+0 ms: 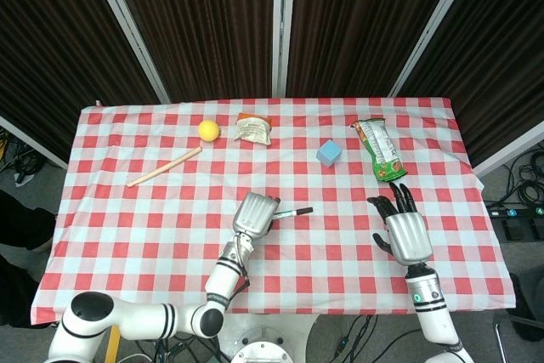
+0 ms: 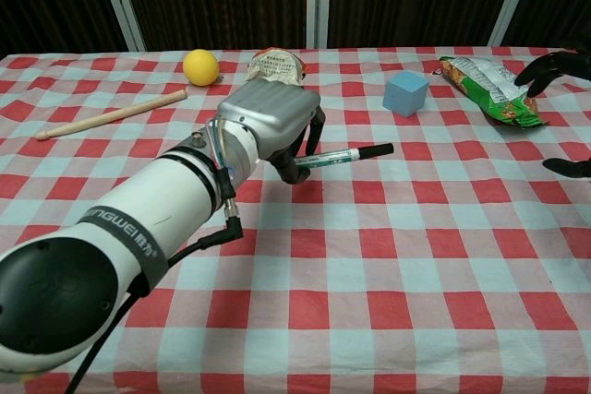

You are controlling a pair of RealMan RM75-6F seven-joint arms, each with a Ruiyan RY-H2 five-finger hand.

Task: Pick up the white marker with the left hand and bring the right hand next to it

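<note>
My left hand (image 1: 255, 212) (image 2: 272, 124) grips the white marker (image 1: 294, 211) (image 2: 343, 155) by its rear end, lifted above the checked tablecloth. The marker's black cap points right. My right hand (image 1: 401, 227) hovers over the right part of the table with its fingers spread and nothing in them, well to the right of the marker. In the chest view only the dark fingertips (image 2: 550, 68) of the right hand show at the right edge.
Along the back of the table (image 1: 153, 210) lie a wooden stick (image 1: 165, 167), a yellow ball (image 1: 208, 130), a crumpled wrapper (image 1: 254, 129), a blue cube (image 1: 329, 153) and a green snack bag (image 1: 380, 150). Dark curtains stand behind.
</note>
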